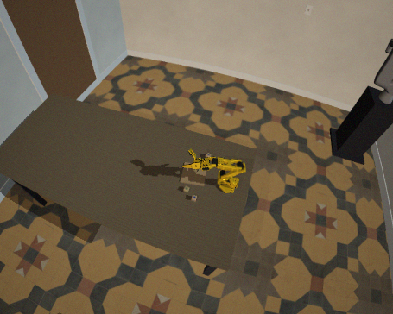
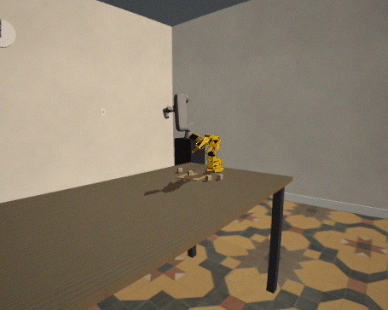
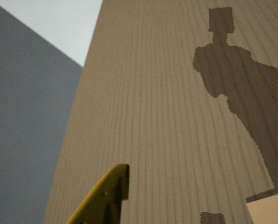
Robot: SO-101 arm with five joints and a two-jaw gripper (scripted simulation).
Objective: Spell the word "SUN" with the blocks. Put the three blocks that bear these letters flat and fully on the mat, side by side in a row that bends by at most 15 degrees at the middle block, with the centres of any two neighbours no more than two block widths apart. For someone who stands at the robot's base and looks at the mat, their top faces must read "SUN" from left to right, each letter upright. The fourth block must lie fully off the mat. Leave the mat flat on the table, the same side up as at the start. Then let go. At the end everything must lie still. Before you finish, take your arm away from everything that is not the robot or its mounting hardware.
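My yellow arm [image 1: 225, 172] [image 2: 212, 152] stands at the table's right end. Its gripper [image 1: 188, 159] [image 2: 193, 143] is open and empty, held up in the air above the small tan mat [image 1: 187, 178] [image 2: 187, 177]. Two blocks [image 1: 186, 189] [image 1: 193, 197] lie on the table just in front of the mat. Another block [image 1: 207, 154] lies behind the arm's forearm. In the exterior view several small blocks [image 2: 190, 173] [image 2: 208, 177] [image 2: 219, 176] lie at the mat. Their letters are too small to read. The wrist view shows one yellow jaw [image 3: 106, 194], a mat corner [image 3: 266, 210] and shadows on the table.
The long brown table [image 1: 94, 163] [image 2: 114, 216] [image 3: 150, 125] carries the arm's shadow [image 1: 152, 168] [image 3: 235, 85] to the left of the mat. A black stand with a grey camera arm [image 1: 366, 124] [image 2: 182, 114] stands off the table beyond the robot.
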